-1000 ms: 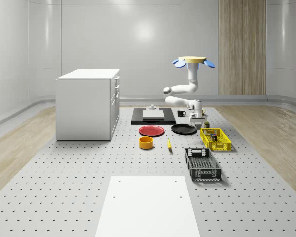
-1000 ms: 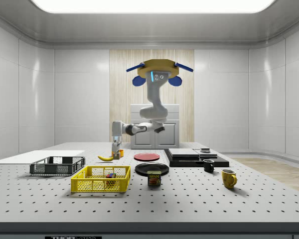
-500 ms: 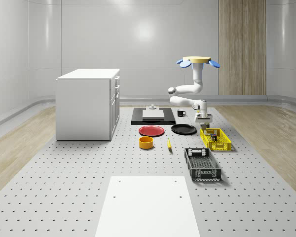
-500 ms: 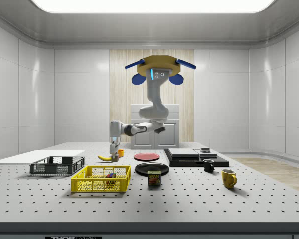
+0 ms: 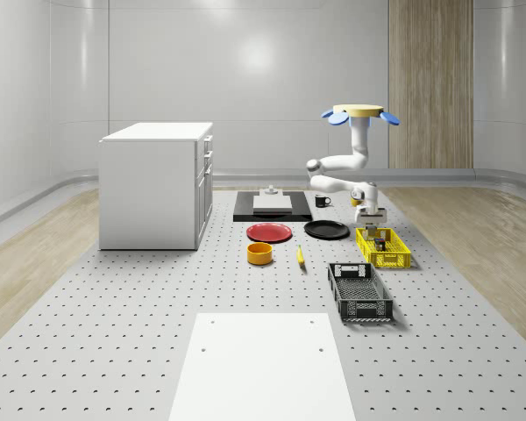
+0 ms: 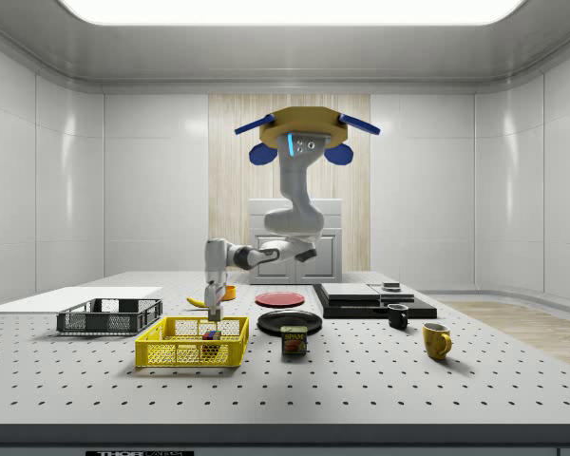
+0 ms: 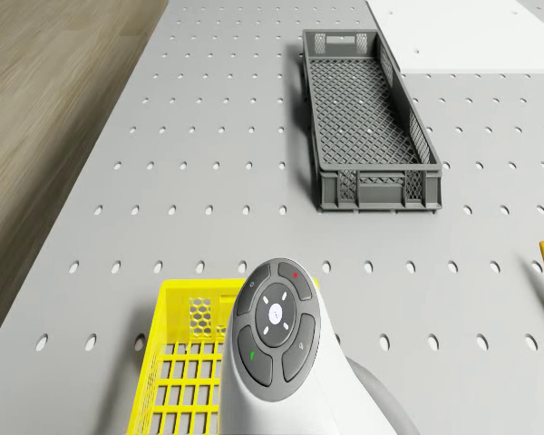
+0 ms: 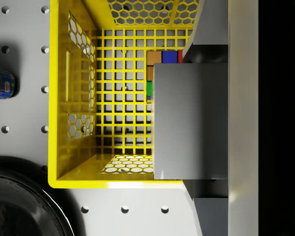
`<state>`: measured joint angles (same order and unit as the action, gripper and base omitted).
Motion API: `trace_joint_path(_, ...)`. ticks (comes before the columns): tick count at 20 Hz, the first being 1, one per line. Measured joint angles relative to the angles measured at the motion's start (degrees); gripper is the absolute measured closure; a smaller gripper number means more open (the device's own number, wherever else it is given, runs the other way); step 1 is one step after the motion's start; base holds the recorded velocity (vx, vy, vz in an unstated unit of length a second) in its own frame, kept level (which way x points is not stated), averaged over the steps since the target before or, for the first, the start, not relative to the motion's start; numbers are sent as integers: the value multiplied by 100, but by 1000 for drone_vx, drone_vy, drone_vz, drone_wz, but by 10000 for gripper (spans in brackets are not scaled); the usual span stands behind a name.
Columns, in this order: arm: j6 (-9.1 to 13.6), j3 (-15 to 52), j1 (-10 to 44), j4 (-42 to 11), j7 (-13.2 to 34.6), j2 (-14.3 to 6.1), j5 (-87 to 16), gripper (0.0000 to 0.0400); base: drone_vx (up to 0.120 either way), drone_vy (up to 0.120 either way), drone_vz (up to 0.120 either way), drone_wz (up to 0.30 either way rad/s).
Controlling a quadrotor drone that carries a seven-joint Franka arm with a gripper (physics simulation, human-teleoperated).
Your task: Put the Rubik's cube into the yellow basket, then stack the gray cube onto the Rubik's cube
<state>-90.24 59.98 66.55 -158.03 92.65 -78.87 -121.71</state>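
In the whole-scene and side views the drone (image 5: 360, 112) hovered above the perforated table (image 5: 114, 333), its arm reaching down so the gripper (image 6: 212, 302) hung just over the yellow basket (image 6: 191, 343), where the Rubik's cube (image 6: 210, 334) already lay, so I judged the first step done and the stacking left. In the wrist view the smooth, matte gray cube (image 8: 189, 120) sat pinched between the jaws, above the basket's honeycomb plastic mesh, with the Rubik's cube's coloured tiles peeking out beyond its edge.

Perforated table (image 5: 114, 307) bears baskets, plates, cabinet (image 5: 155, 184).
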Motion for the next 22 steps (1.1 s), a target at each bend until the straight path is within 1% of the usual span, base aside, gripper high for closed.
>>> trace_joint_path(7, -8, 2, 5, 1, 4, -9, 5, 150, 0, 120, 0, 0)
trace_joint_path(8, -9, 2, 6, 1, 5, -10, 5, 150, 0, 40, 0, 0)
trace_joint_path(11, -24, -16, 12, 12, 5, -13, -11, 150, 0, 0, 0, 0)
trace_joint_path(22, -209, -320, 78, 194, -16, 2, -293, 150, 0, 0, 0, 0)
